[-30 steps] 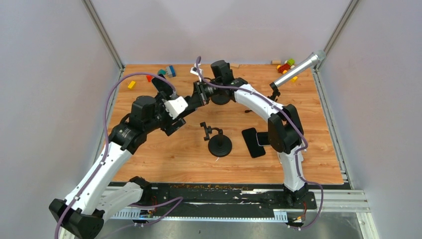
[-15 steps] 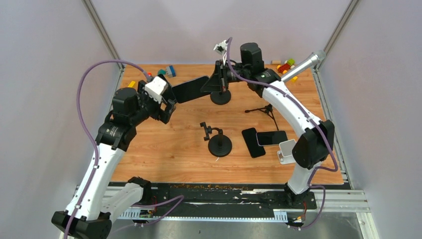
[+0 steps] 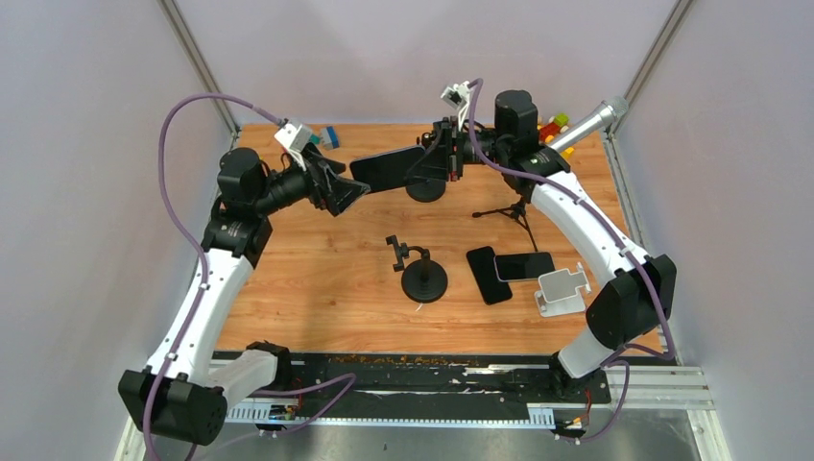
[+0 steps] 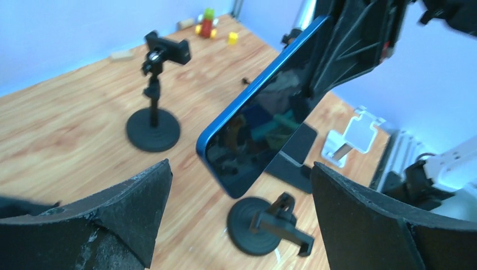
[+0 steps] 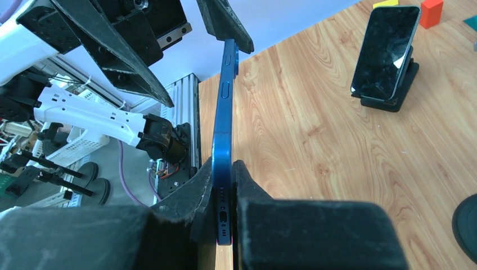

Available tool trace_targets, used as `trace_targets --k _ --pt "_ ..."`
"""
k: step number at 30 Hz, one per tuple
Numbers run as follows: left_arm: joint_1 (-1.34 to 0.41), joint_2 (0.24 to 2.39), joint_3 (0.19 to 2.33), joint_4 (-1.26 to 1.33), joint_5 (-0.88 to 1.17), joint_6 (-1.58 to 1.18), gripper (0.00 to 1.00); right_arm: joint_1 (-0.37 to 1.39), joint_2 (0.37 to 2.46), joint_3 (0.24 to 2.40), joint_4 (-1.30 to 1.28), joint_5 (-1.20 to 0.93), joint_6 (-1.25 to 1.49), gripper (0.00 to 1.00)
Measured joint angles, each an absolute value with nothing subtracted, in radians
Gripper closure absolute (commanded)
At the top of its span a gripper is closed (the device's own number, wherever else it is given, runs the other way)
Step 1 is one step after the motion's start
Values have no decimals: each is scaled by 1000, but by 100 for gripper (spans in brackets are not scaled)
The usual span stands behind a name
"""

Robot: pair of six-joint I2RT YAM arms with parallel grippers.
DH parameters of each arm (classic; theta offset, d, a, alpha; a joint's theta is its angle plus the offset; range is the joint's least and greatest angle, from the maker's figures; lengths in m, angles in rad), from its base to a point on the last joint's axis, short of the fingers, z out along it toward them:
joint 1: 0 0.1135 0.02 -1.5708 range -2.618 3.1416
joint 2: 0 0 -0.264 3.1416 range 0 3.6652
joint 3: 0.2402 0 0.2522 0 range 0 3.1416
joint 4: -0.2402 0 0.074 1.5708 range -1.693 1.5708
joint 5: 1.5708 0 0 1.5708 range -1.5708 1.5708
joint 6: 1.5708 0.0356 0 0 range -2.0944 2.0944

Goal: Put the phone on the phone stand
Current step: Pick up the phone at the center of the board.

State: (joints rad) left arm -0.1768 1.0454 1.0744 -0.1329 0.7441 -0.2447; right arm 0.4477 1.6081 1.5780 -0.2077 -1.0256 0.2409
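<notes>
My right gripper (image 3: 424, 163) is shut on the lower end of a blue phone (image 3: 388, 168), held in the air edge-up over the back of the table. In the right wrist view the phone (image 5: 224, 118) sits clamped between both pads. My left gripper (image 3: 350, 182) is open just left of the phone's free end, without touching it; the phone (image 4: 264, 118) hangs in front of its spread fingers (image 4: 140, 197). A black phone stand (image 3: 423, 277) with a clamp on a round base stands mid-table. A second such stand (image 4: 153, 121) stands behind, under the phone.
Two dark phones (image 3: 488, 274) (image 3: 525, 266) lie flat right of the middle stand. A white stand (image 3: 562, 291) sits beside them and a small tripod (image 3: 512, 209) behind. Another phone rests on a black wedge stand (image 5: 385, 53). Toy blocks (image 3: 552, 126) and a metal tube (image 3: 576, 134) lie back right.
The right arm has swung right and back, carrying the phone along. The left arm has moved back and raised its open gripper toward the phone.
</notes>
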Motion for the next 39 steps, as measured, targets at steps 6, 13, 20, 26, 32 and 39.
trace_targets --k 6,13,20,26,32,39 --pt "-175 1126 1010 157 865 -505 15 420 1582 1498 -97 -1052 311 100" --pt "-175 1207 911 469 939 -768 27 398 1576 1436 85 -1093 433 100" --pt "-179 1240 869 709 976 -938 44 395 1576 1406 200 -1112 523 100" --pt "-197 1240 859 780 985 -966 61 395 1576 1385 276 -1130 578 100" --pt "-201 1240 857 782 992 -973 95 393 1576 1356 357 -1158 629 100" --pt "-206 1240 857 797 1022 -979 100 389 1567 1328 371 -1172 609 69"
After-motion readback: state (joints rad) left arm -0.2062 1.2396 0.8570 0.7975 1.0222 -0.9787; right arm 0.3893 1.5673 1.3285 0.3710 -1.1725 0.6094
